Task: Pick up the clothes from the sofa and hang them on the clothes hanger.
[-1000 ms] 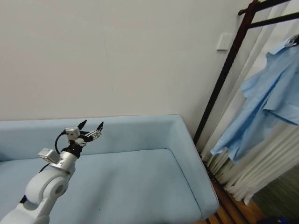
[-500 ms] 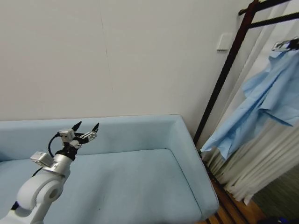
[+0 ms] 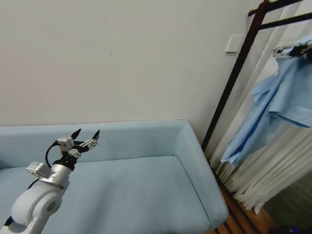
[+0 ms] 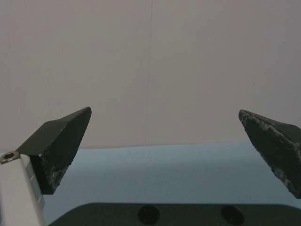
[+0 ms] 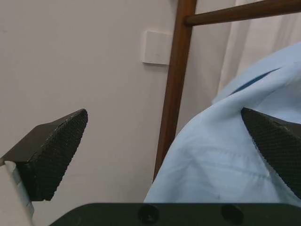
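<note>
The left gripper [image 3: 87,133], jaws spread and empty, is raised on a bent arm over the sofa [image 3: 146,187], well left of the rack [image 3: 234,77], probably parked clear. The shirt [image 3: 282,105] hangs just right of the rack post. The right gripper [image 3: 287,50], reaching high, sits at the shirt's top with jaws wide apart, apparently so the shirt can hang free.

I counted one pale blue sofa [image 3: 146,185]. Past the sofa's right end stood one dark wooden clothes rack [image 3: 234,78], with one light blue shirt [image 3: 278,107] and one white wall plate [image 3: 233,43]. There were two tools, the left tool [image 3: 87,132] above the sofa and the right tool [image 5: 163,113] by the shirt, each with two fingers spread.
</note>
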